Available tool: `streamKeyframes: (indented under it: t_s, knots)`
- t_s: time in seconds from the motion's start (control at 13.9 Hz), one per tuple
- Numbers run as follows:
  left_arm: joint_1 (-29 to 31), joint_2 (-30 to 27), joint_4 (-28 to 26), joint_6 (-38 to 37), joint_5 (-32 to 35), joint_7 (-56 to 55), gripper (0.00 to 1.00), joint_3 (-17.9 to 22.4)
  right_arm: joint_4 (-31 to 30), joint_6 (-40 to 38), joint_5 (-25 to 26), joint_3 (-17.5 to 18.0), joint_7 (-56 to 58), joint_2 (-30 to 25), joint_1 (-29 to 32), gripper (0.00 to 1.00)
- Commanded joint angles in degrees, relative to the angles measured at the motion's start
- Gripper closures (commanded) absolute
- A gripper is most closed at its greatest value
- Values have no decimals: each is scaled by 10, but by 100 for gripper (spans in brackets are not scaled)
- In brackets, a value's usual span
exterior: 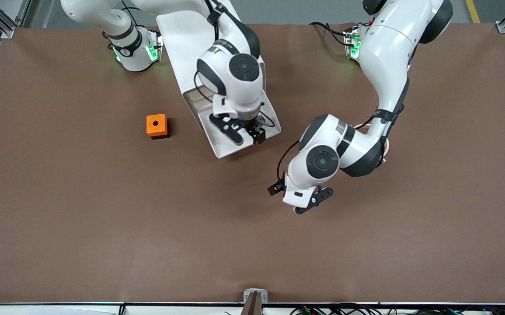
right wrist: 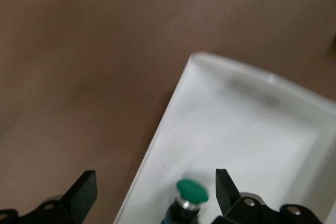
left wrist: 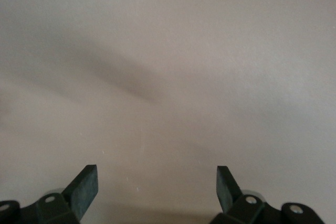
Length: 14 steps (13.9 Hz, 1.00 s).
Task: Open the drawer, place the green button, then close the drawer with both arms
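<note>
The button (right wrist: 191, 195), green cap on a dark body, lies in the open white drawer (right wrist: 236, 124). My right gripper (right wrist: 155, 179) is open just above it, one finger over the drawer and the other over the table past the drawer's edge. In the front view the right gripper (exterior: 241, 131) hangs over the pulled-out drawer (exterior: 226, 151) and hides the button. My left gripper (exterior: 302, 192) is open and empty over bare brown table, off the drawer's front corner toward the left arm's end; its wrist view (left wrist: 157, 174) shows only tabletop.
The white drawer cabinet (exterior: 182, 39) stands slantwise between the arms' bases. An orange cube with a round hole (exterior: 157, 125) sits on the table beside the drawer, toward the right arm's end.
</note>
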<state>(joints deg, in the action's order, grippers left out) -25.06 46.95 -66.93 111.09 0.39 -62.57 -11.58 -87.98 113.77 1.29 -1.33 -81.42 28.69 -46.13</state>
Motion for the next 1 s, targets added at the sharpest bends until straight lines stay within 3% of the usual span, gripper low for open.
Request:
streamKeyframes:
  t_s: [0.0,0.5,0.93]
  knots:
    - [-18,-5,-22,13,29,-15,1,2,37,-68,5,7,193,-3,65,0]
    - [-73,-5,-67,46,48,-52,1,2,40,-218,2,6,582,-103,254,0]
    - [-123,-2,-66,54,48,-74,1,2,122,-352,3,5,788,-123,406,0]
